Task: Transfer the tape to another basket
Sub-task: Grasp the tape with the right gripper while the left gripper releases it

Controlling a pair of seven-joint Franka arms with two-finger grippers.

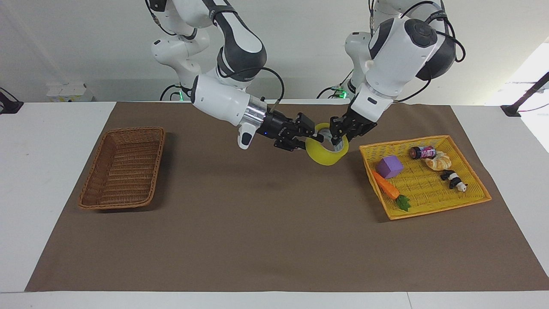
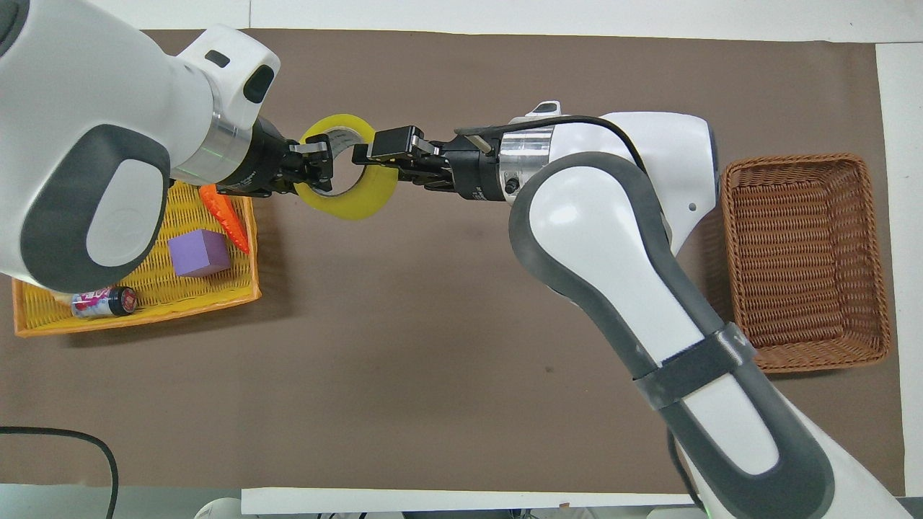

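The yellow tape roll (image 1: 326,155) hangs in the air over the brown mat, between the two baskets and close to the yellow tray. It also shows in the overhead view (image 2: 357,205). My right gripper (image 1: 316,136) (image 2: 371,155) is shut on the roll's rim at the side toward the right arm's end. My left gripper (image 1: 339,134) (image 2: 321,160) is at the roll's rim on the side toward the yellow tray. The brown wicker basket (image 1: 92,171) (image 2: 800,160) stands empty at the right arm's end of the table.
The yellow woven tray (image 1: 403,143) (image 2: 137,317) at the left arm's end holds a purple cube (image 1: 389,166), a carrot (image 1: 385,185), a small bottle (image 1: 422,152), a bread roll (image 1: 438,161) and a panda toy (image 1: 453,179).
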